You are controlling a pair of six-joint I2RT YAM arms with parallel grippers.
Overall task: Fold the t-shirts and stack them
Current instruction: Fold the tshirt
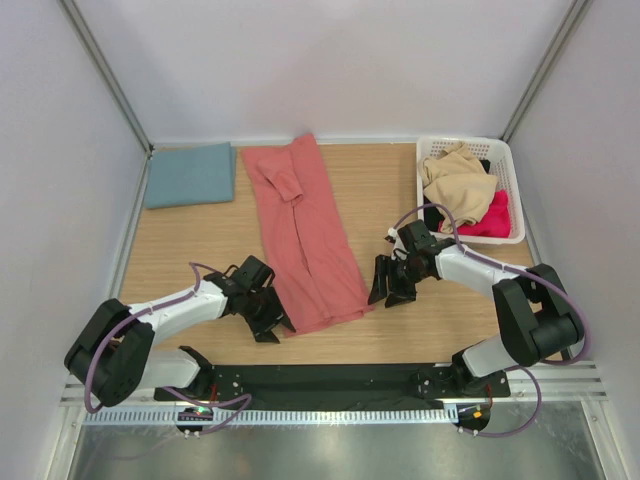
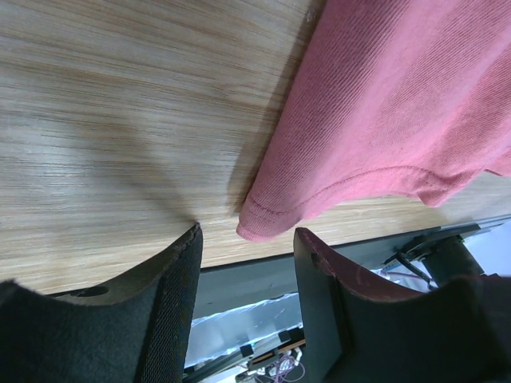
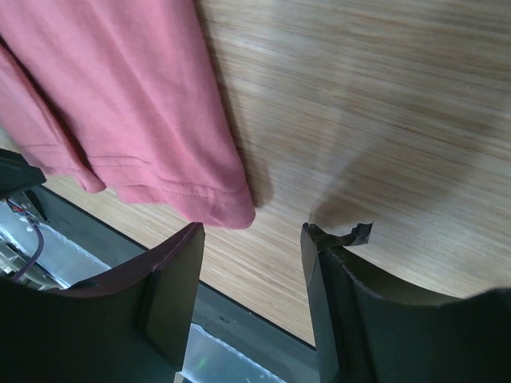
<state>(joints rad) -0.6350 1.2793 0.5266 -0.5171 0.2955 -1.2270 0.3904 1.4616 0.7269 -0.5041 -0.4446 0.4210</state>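
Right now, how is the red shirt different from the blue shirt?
The red shirt is a long strip; the blue shirt is a small neat rectangle. The red shirt lies mid-table; the blue shirt sits in the far left corner. Both lie flat on the wooden table.

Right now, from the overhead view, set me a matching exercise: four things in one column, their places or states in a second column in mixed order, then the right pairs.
Things:
1. salmon-red t-shirt
2. teal-blue t-shirt
3. white basket
4. left pincer

Places or states:
A. far right of the table, holding a beige cloth and a pink cloth
B. folded, at the far left
C. open, at the near left corner of the long shirt
D. lying lengthwise in the middle

Pairs: 1-D, 2-B, 3-A, 4-C.
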